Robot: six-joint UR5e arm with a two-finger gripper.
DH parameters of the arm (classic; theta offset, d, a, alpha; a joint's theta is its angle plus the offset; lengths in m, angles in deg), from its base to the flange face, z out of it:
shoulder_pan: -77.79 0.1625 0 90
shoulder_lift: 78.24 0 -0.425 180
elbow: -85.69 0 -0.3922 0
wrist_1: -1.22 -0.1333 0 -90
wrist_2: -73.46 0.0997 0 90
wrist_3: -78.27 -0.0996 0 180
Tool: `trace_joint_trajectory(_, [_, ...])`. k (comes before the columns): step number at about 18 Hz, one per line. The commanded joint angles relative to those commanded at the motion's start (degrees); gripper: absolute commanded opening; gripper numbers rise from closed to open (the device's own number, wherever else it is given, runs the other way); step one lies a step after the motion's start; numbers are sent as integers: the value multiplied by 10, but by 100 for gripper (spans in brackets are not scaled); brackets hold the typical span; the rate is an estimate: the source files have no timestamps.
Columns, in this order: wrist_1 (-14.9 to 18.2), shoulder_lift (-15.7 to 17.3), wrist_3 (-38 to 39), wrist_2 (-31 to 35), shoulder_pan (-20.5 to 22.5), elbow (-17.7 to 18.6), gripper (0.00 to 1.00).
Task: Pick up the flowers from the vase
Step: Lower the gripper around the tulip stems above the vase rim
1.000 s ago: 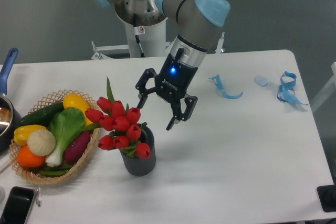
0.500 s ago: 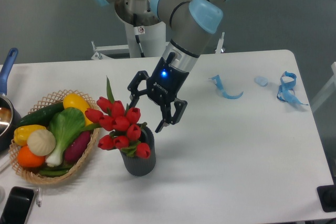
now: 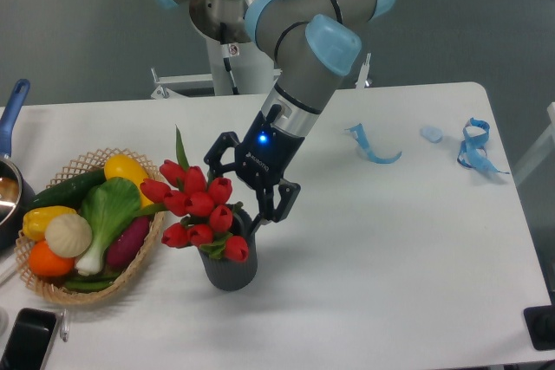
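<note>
White desk (image 3: pixel 390 249) is seen; near its front-left edge, the flowers (image 3: pixel 198 208) are held in the vase (image 3: pixel 231 271), with the hand (image 3: pixel 239 186) spread open behind them.

robot lab: arm base (image 3: pixel 230 36) bolted behind white table (image 3: pixel 390 249) (grey wall).

A white table (image 3: pixel 399 257) fills the view under even light, with a plain grey-green wall (image 3: pixel 78 23) behind it.

No text is legible (tool (image 3: pixel 236 186) marking blurred).
</note>
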Motion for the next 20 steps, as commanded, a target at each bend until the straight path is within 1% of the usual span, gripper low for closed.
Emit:
trace_joint_trajectory(5, [0,-5,4,-9,-1,4,100])
trace_joint_trajectory(13, [0,-10,4,-11,-1,-2,99])
trace_joint_trajectory(14, [0,-11,4,-10,-1,-3,93])
trace_joint_trajectory(15, [0,-11,4,-10,-1,-2,82])
trace_joint_trajectory(18, [0,-11,3,-10,-1,-3,66])
trace_joint_trajectory(20, [0,-11,2,-10,0,-4,52])
